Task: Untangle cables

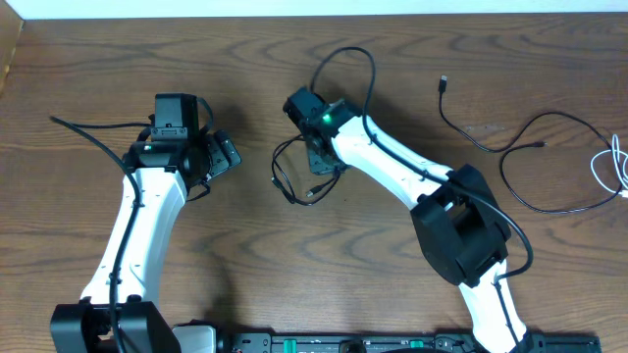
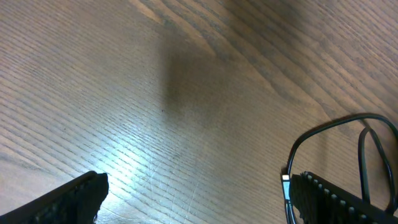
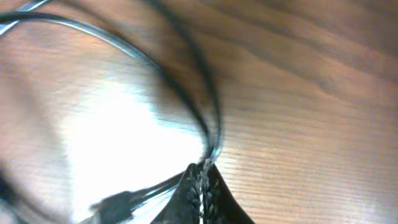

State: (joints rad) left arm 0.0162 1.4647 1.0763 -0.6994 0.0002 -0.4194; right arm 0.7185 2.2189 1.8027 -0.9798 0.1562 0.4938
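Black cable point(image 3: 208, 118): a small loop at mid-counter point(image 1: 245, 255), pinched in the clenched right pincer point(image 3: 202, 179). The left pincer point(image 2: 196, 199) hangs released nearby. Lift gently with the loop slack, since tension probably tightens snags. The white cable point(image 1: 613, 162) lies well apart.

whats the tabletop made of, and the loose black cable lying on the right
Tabletop: wood or wood-look laminate, brown with visible grain, a slight sheen where light glares. Loose black cable: likely a rubber or plastic jacket, matte, bending in soft loops.
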